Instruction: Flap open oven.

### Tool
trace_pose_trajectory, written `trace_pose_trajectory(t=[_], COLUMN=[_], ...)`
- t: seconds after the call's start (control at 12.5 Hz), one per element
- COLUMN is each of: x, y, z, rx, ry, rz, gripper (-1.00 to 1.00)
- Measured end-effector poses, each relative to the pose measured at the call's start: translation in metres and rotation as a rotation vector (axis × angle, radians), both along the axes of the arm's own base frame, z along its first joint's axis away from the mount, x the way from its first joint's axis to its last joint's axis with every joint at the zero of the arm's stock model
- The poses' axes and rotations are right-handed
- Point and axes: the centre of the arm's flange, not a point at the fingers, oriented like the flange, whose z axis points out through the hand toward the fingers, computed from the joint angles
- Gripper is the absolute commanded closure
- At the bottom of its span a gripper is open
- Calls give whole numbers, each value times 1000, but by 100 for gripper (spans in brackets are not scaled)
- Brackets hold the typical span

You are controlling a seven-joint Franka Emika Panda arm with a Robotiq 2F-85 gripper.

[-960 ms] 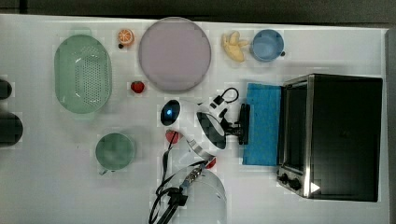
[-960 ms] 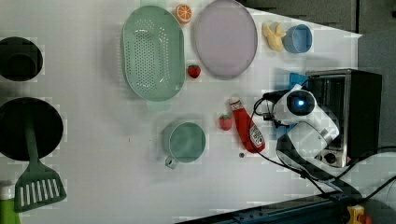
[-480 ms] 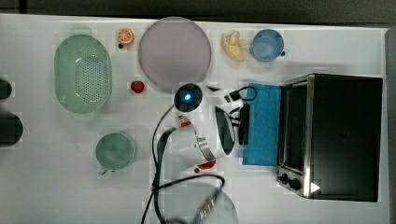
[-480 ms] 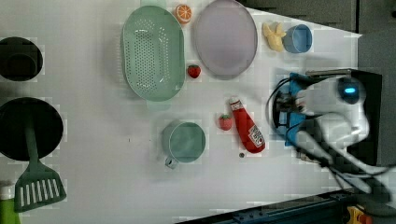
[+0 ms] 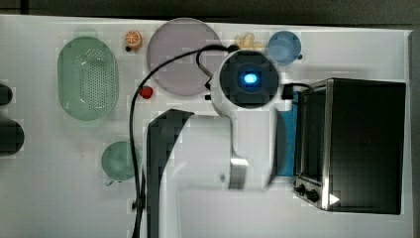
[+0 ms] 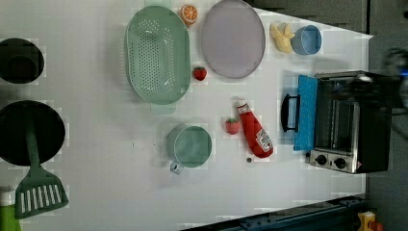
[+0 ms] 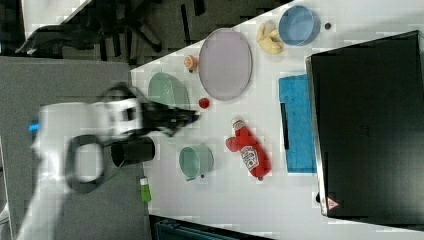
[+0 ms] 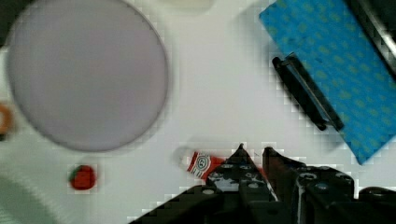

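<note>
Your black boxy toaster oven [image 6: 349, 122] sits at the left view's right edge of the white worktop [image 6: 106, 159], its blue-tinted glass door [image 6: 304, 111] already folded flat onto the worktop with the black bar handle [image 6: 287, 112] pointing toward the clutter. Just beside the door lies a red ketchup bottle [image 6: 254, 134] on its side, with a small red strawberry [image 6: 232, 126] touching its shoulder. Near those you have a green mug [image 6: 190, 146], and beyond it a green perforated oval colander [image 6: 157, 54], another strawberry [image 6: 199, 73], and a grey round plate [image 6: 233, 38]. An orange slice [image 6: 189, 13], a yellow banana bunch [image 6: 281, 37] and a blue cup [image 6: 306, 40] line the left view's top. At the left view's left are a black pan [image 6: 30, 132] holding a green spatula [image 6: 37, 190]. In the wrist view the black gripper [image 8: 254, 151] hangs above the ketchup bottle, clear of the door; its fingers [image 8: 239, 156] stand slightly apart with nothing between them. In the top view the white arm [image 5: 218, 144] covers the bottle and part of the door.
</note>
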Motion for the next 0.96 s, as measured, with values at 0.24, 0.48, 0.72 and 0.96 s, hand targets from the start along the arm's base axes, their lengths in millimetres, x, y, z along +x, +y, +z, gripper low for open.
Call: trace_pose_trajectory(t=[0.24,0.48,0.72,0.96], x=[-25,-50,-50,-37], y=[-17,-24,-26,-23], z=[111,171,177,153], rx=[22,29,26,20], ry=[17,40,28,75], rz=[-39,-48,-54,-62], gripper=[65,65,65,65])
